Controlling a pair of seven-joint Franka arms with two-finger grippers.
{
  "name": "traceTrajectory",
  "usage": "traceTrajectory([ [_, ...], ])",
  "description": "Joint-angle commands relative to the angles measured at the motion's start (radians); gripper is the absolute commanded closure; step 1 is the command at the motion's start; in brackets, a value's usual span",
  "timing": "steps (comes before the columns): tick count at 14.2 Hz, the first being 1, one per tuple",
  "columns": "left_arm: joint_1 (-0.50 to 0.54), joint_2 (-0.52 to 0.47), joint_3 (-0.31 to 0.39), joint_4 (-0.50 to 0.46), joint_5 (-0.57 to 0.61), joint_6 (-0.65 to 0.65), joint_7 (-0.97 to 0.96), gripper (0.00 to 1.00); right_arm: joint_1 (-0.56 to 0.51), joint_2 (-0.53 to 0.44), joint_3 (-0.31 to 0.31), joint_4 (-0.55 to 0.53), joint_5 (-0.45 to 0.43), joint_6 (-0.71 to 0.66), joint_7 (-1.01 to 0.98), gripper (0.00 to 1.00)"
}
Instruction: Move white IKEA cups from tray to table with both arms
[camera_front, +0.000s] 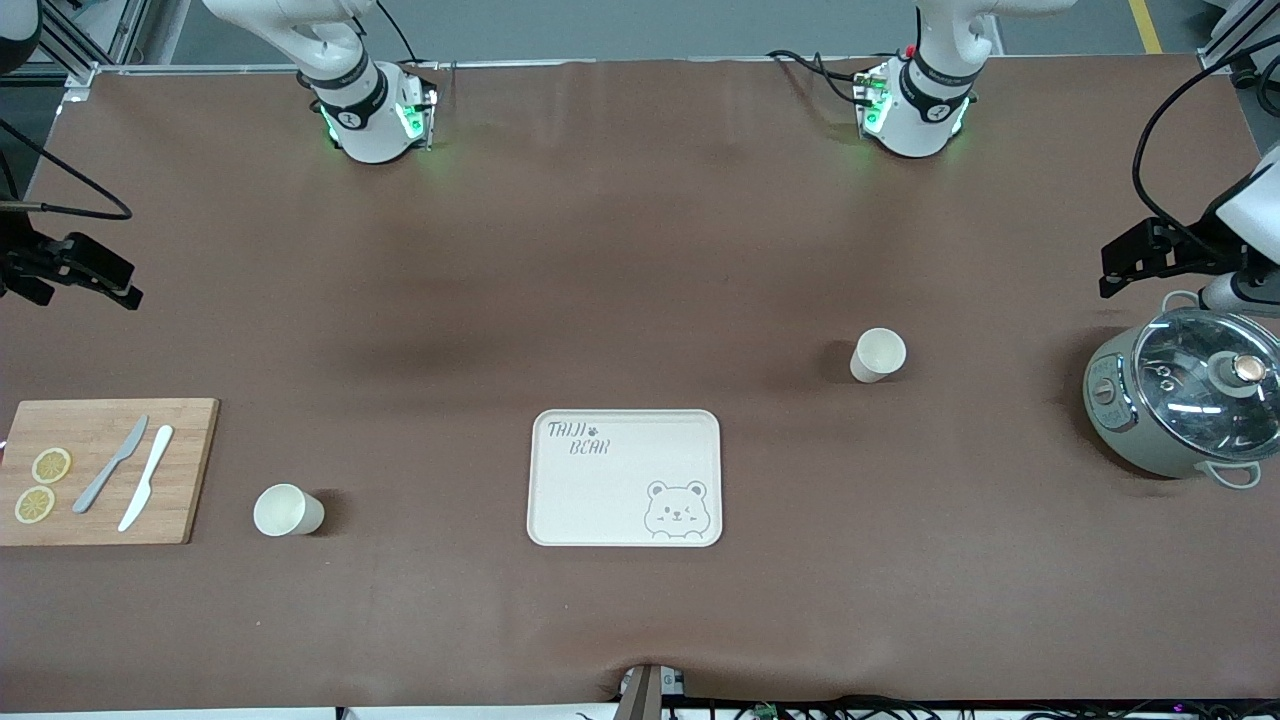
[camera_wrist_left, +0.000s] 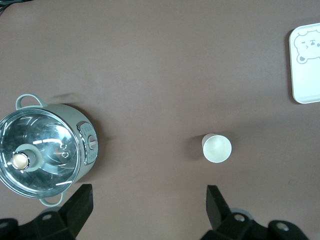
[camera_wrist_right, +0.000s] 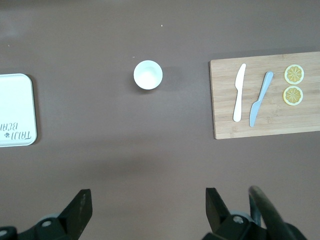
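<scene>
Two white IKEA cups stand upright on the brown table. One cup (camera_front: 878, 354) is toward the left arm's end, between the bear tray (camera_front: 560, 500) and the pot; it also shows in the left wrist view (camera_wrist_left: 216, 148). The other cup (camera_front: 287, 510) stands beside the cutting board toward the right arm's end; it also shows in the right wrist view (camera_wrist_right: 148, 75). My left gripper (camera_front: 1112, 270) hangs high above the table beside the pot, open and empty (camera_wrist_left: 148, 200). My right gripper (camera_front: 125, 290) hangs high at the right arm's end of the table, open and empty (camera_wrist_right: 148, 202).
A grey pot with a glass lid (camera_front: 1185, 405) stands at the left arm's end. A wooden cutting board (camera_front: 190, 470) with two knives and two lemon slices lies at the right arm's end. The cream bear tray is bare.
</scene>
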Motion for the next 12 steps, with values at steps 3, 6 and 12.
traceTrajectory([
  [3, 0.014, -0.004, -0.011, 0.005, -0.020, 0.003, 0.017, 0.00, 0.004, -0.024, -0.002, -0.016, 0.006, -0.002, 0.003, 0.00],
  [6, 0.012, -0.004, -0.011, 0.005, -0.020, 0.003, 0.017, 0.00, 0.004, -0.024, -0.002, -0.016, 0.006, 0.000, 0.003, 0.00],
  [12, 0.010, 0.002, -0.009, 0.007, -0.019, 0.003, 0.008, 0.00, 0.004, -0.024, -0.002, -0.016, 0.006, 0.001, 0.003, 0.00],
])
